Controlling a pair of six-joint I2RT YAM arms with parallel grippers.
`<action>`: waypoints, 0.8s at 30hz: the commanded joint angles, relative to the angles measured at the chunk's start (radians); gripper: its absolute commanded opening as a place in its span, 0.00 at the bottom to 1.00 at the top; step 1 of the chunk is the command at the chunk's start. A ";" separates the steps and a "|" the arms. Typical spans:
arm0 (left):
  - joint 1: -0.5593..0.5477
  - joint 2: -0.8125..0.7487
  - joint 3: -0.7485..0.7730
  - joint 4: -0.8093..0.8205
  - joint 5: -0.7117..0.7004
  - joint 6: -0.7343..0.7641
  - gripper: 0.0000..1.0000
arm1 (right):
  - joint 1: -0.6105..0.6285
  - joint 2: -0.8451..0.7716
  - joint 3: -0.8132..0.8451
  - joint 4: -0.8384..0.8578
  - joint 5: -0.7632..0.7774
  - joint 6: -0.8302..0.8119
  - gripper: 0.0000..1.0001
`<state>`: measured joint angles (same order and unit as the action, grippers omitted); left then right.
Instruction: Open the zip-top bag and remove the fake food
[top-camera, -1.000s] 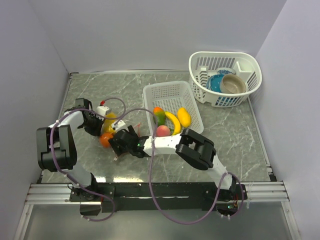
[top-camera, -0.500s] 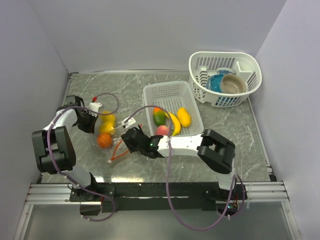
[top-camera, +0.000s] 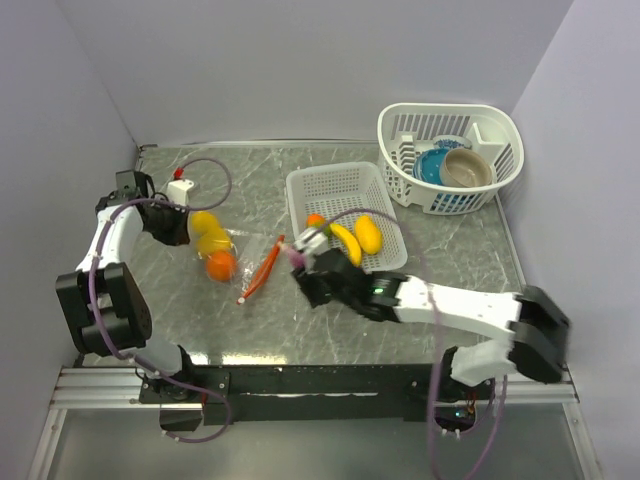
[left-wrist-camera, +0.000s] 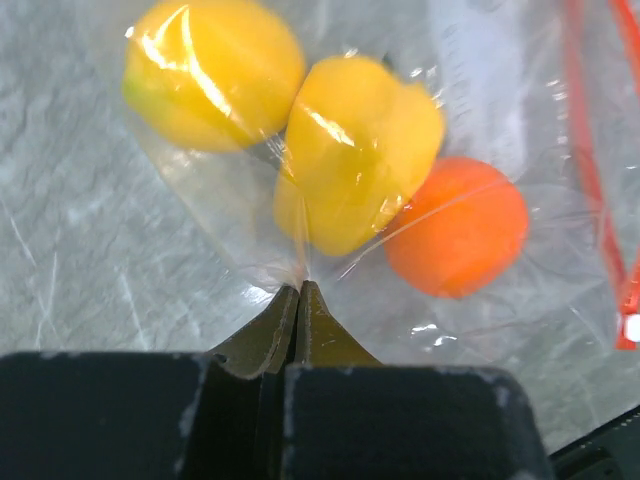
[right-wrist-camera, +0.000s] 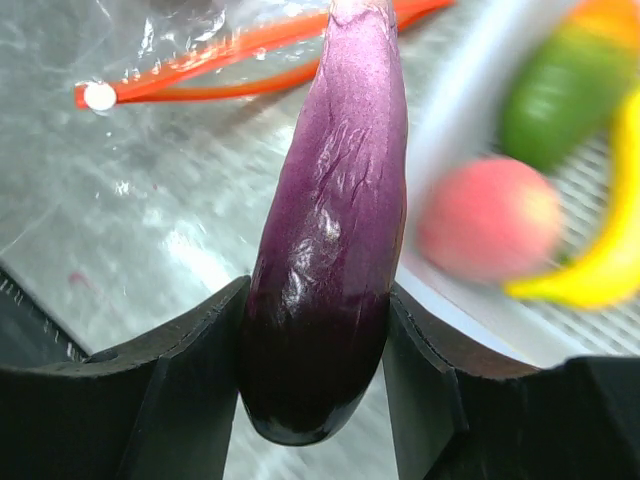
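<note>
Zip-top bag (top-camera: 240, 262): lies on the table, left of centre, between the two grippers; the film is clear and crinkled.
Zip strip (right-wrist-camera: 250, 55): orange-red, on the bag edge that faces the white slotted basket. Its two strands stand apart, so the mouth is parted. A small white slider sits at one end.
Bag contents: a yellow fruit (left-wrist-camera: 210, 70), a yellow pepper (left-wrist-camera: 355, 150) and an orange (left-wrist-camera: 460, 225) are inside the film. The pepper touches both of the others.
Purple eggplant (right-wrist-camera: 330, 200): outside the bag, clamped at its rounded end. Its narrow end points toward the zip strip.
Right gripper (right-wrist-camera: 315, 335): both fingers are pressed against the sides of the purple eggplant. It is at the near left corner of the basket, just right of the zip strip.
Left gripper (left-wrist-camera: 297, 300): the fingertips are pressed together, pinching a fold of film at the closed end of the bag, beside the yellow pepper.
White slotted basket (top-camera: 335, 185): sits right of the bag at table centre. It holds a green-orange piece (top-camera: 318, 230), a banana (top-camera: 348, 243), a yellow piece (top-camera: 368, 233) and a pink-red piece (right-wrist-camera: 490, 220); the last is blurred.
Dish rack (top-camera: 400, 120): white, at the far right corner, well apart from the bag. It holds a blue bowl (top-camera: 430, 166) and a tan bowl (top-camera: 467, 168).
Table (top-camera: 460, 255): grey marbled surface.
</note>
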<state>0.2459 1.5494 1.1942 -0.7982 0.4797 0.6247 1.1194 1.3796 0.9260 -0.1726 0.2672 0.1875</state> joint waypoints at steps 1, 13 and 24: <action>-0.048 -0.092 0.041 -0.032 0.068 -0.036 0.01 | -0.093 -0.230 -0.102 0.048 -0.082 -0.051 0.44; -0.163 -0.166 0.179 -0.160 0.083 -0.072 0.01 | -0.286 0.191 0.191 -0.158 0.371 0.165 1.00; -0.163 -0.155 -0.034 -0.030 0.010 -0.059 0.01 | -0.311 0.196 0.114 -0.263 0.350 0.309 0.94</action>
<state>0.0818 1.3613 1.2339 -0.9028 0.5228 0.5640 0.8070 1.6379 1.0786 -0.3820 0.6163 0.4274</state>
